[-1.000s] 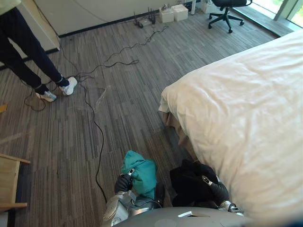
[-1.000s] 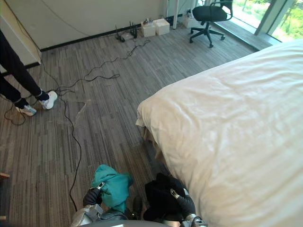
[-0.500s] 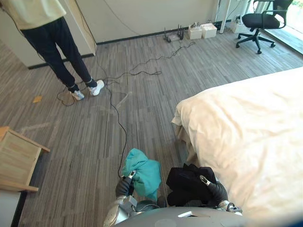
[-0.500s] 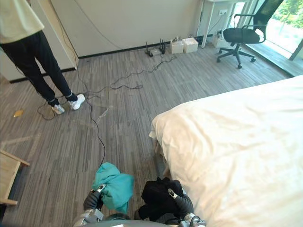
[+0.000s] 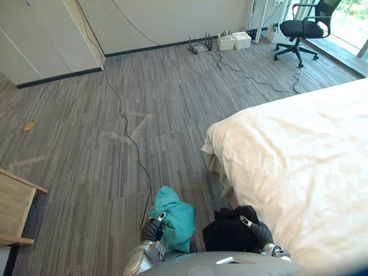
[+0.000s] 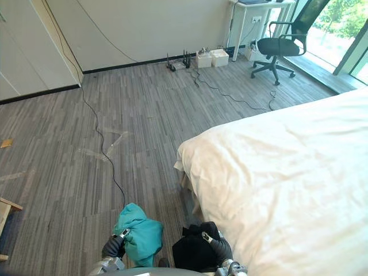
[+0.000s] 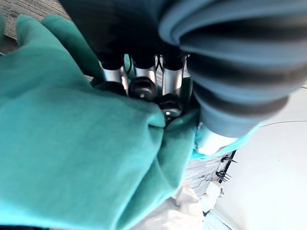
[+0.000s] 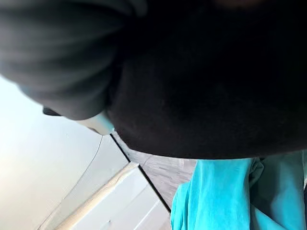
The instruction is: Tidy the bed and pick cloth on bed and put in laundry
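The left wrist view looks from very close at the left hand's fingers (image 7: 113,76). They are bent and pushed into the teal cloth (image 7: 72,143), so this hand is grabbing it tight. From the head, the left hand (image 5: 152,229) is just a small dark shape low down with the teal cloth bunched on top of it.

The right wrist view shows the black cloth (image 8: 206,96) up close, with a bit of the teal cloth in one corner. From the head, the black cloth sits in a heap at the right hand (image 5: 260,233), low down and just beside the teal one. The right hand is gripping it.

Both cloths are off the bed (image 5: 299,155) and up in front of the robot, over the floor (image 5: 86,144). The bed is on the right. Its near corner is close to the black cloth, and its edge runs away along that side. The cream cover looks smooth, with small wrinkles. Ahead and to the left there is lots of open grey floor. A wooden table (image 5: 14,210) pokes in at the far left edge. A black chair (image 5: 302,29) stands far off by the wall.

The teal cloth is bright, soft and folded in a lump. The black cloth is dark and crumpled
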`<state>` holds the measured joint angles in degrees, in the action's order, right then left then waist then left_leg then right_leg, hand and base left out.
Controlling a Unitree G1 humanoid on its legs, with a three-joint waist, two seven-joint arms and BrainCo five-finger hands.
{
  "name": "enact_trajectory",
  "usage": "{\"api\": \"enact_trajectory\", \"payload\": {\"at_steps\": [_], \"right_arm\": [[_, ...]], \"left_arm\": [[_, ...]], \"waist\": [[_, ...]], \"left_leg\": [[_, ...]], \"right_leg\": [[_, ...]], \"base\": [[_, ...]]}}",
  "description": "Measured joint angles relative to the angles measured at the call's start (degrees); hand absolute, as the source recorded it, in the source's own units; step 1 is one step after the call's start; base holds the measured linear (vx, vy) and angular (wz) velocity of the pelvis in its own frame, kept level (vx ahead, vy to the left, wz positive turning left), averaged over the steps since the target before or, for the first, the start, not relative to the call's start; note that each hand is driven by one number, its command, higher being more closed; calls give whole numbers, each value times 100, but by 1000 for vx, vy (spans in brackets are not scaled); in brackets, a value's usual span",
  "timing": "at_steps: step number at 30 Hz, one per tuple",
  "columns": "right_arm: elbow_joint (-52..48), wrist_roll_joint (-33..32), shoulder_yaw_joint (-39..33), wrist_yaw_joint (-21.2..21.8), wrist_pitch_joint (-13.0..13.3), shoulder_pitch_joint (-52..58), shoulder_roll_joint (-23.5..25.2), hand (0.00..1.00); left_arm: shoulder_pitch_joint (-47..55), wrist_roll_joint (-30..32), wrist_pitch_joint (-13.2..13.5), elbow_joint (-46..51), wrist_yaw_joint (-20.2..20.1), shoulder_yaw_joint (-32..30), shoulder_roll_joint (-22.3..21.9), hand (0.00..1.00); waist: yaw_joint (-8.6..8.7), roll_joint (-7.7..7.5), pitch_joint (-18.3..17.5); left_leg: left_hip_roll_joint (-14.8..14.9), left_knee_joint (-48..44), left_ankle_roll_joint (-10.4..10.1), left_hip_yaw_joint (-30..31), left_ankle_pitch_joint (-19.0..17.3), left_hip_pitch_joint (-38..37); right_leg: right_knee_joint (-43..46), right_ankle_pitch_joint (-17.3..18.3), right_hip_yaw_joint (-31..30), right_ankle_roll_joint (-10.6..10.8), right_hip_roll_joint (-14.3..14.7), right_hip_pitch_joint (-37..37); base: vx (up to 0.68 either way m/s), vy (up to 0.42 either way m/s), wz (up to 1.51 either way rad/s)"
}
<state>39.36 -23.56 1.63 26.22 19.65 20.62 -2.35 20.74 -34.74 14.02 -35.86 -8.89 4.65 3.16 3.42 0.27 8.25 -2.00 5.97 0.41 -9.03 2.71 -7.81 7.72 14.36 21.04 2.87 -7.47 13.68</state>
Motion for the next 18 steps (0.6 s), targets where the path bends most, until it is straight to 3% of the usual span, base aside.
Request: {"api": "enact_trajectory", "payload": {"at_steps": [2,4,6,9,11,13,16,18], "right_arm": [[73,-27,-97,-237,48,8,21,100],[216,-21,-106,-498,116,9,13,100],[250,13,-118,-826,121,-65,-4,100],[510,28,-157,-1056,133,-96,-90,100],[556,89,-302,-1075,136,-198,-61,100],[540,324,-452,-1102,166,-352,-31,100],[545,618,-560,-1191,218,-445,-12,100],[545,697,-559,-1194,233,-455,8,100]], "left_arm": [[18,53,243,-152,0,113,-6,100],[16,88,571,-131,-3,120,5,100],[0,113,1029,90,-16,-174,-34,100],[34,103,1290,73,-91,-365,-105,100],[-26,113,1304,80,-158,-362,-107,100],[-46,113,1319,73,-200,-360,-189,100],[-40,120,1323,-188,-190,-316,-298,100],[6,176,1323,-327,-192,-317,-279,100]], "waist": [[6,-37,1],[-35,-83,34],[-144,-101,347],[-318,-65,523],[-339,-97,528],[-343,-71,553],[-485,55,560],[-519,94,551]], "left_leg": [[5,-44,6,-34,-32,71],[46,-760,26,-46,-292,548],[307,-3119,32,-280,-724,1658],[489,-4288,8,-271,-691,2071],[374,-4010,5,-288,-691,1976],[164,-3153,2,-330,-687,1685],[-39,-1801,82,-567,-549,1172],[-84,-1469,114,-655,-550,1062]], "right_leg": [[-7,33,-19,2,1,-72],[32,6,-16,-13,-25,-187],[87,-21,87,-31,29,-104],[35,-13,413,-31,119,344],[10,-23,554,-14,72,428],[-50,-76,740,66,21,425],[-356,-213,958,116,55,507],[-393,-249,983,146,56,500]], "base": [[48,-18,-4],[99,-15,7],[65,-41,25],[68,-7,61],[83,39,89],[23,74,75],[-85,60,47],[-145,62,13]]}}
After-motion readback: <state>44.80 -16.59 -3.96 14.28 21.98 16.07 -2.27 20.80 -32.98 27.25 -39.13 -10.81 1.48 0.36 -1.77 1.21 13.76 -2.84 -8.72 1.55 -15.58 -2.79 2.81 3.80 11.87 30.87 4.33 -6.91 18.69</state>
